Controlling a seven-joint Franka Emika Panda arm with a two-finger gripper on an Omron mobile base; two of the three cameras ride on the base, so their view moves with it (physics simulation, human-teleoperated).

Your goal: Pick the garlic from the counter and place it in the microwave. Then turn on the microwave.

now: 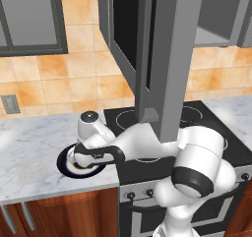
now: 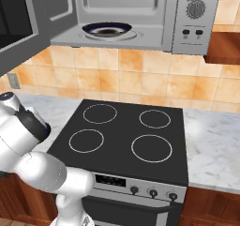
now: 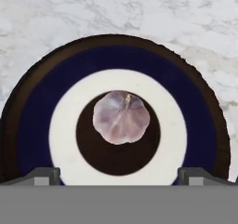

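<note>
The garlic (image 3: 121, 117), a small whitish-pink bulb, lies in the dark centre of a round dark-blue plate (image 3: 69, 67) with a white ring. The plate rests on the marble counter (image 1: 29, 142), left of the stove. My gripper (image 3: 119, 175) hangs straight above the plate, open, its fingertips (image 3: 44, 175) wide apart on either side of the garlic and touching nothing. In the left base view the hand (image 1: 87, 155) covers most of the plate (image 1: 65, 166). The microwave (image 2: 126, 14) hangs above the stove with its door (image 1: 162, 59) swung open.
A black four-ring stovetop (image 2: 126, 136) sits right of the plate. Inside the microwave stands a dark dish (image 2: 108, 30); its dial and buttons (image 2: 195, 18) are on the right. The open door (image 2: 18, 18) juts out above the arm. More marble counter (image 2: 211, 140) lies right of the stove.
</note>
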